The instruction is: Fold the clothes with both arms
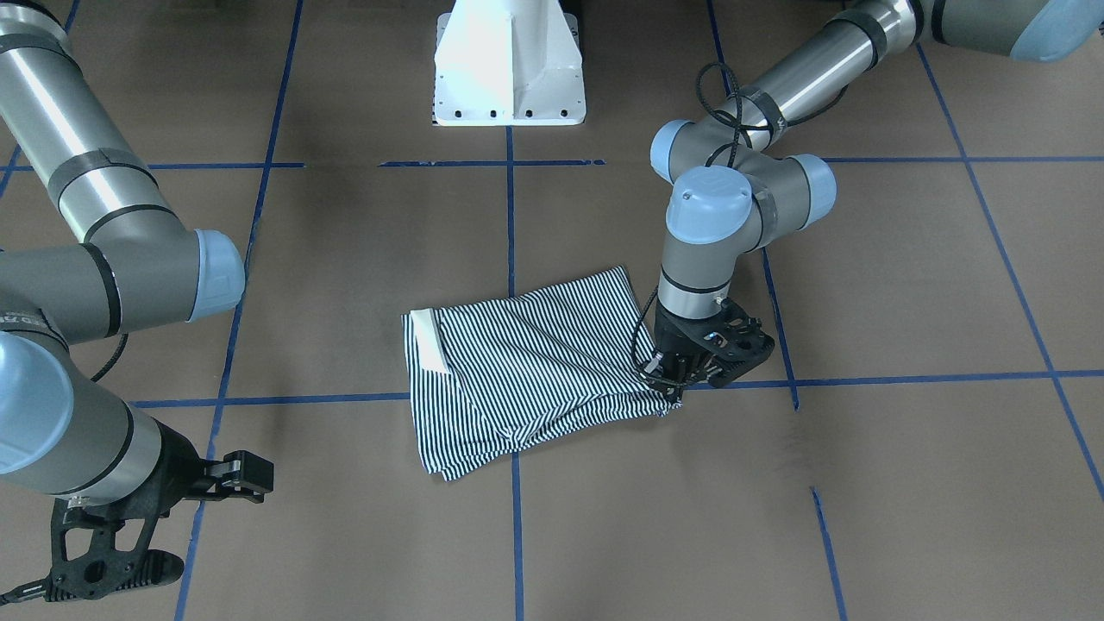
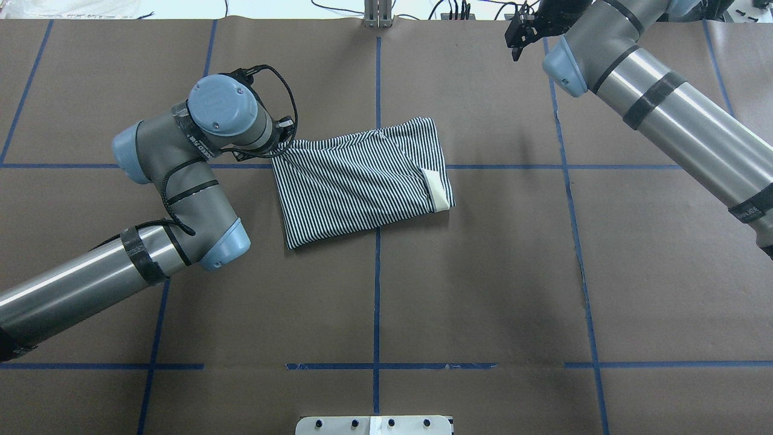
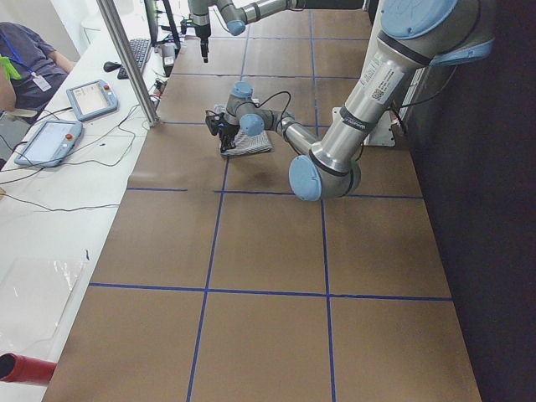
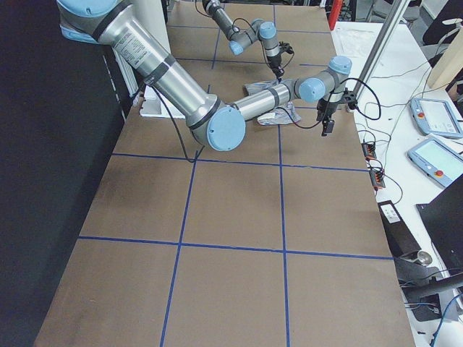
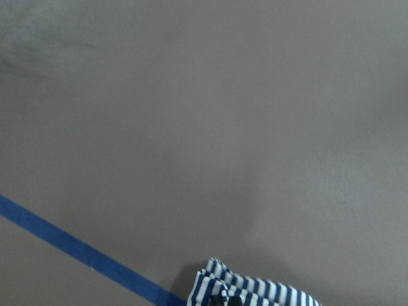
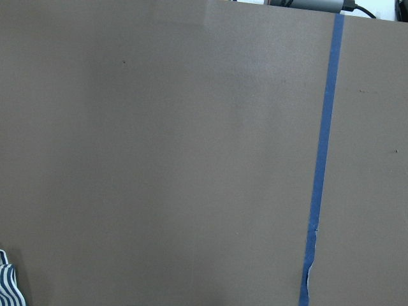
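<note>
The striped polo shirt (image 1: 526,366) is seen folded into a rough rectangle near the middle of the brown tabletop (image 1: 906,276), laid over a crossing of blue tape lines (image 1: 906,378). Its cream collar (image 1: 429,341) is turned toward the end of the bundle on the robot's right.

The left arm (image 1: 707,233) is extended from the robot's side, its silver forearm sloped down to a tight cluster of blue-capped wrist joints, below which the last link is pointed down at a slight tilt. The left end effector (image 1: 668,385) is set low at the tabletop, on the shirt corner that lies on the robot's left and away from the white pedestal (image 1: 509,65). Its fingers are pressed together on that corner, and creases in the cloth are drawn toward the pinch. In the left wrist view a bunched striped edge is shown at the bottom, with bare tabletop beyond it. In the overhead view this end effector is mostly hidden beneath the wrist.

The right arm (image 1: 95,285) is bent sharply at its wrist joints and is held well apart from the shirt, toward the tabletop's side away from the pedestal. The right end effector (image 1: 198,522) is kept clear of the cloth, its fingers spread. In the right wrist view mostly bare tabletop and one tape line are shown, with a sliver of stripes at the lower left corner.
</note>
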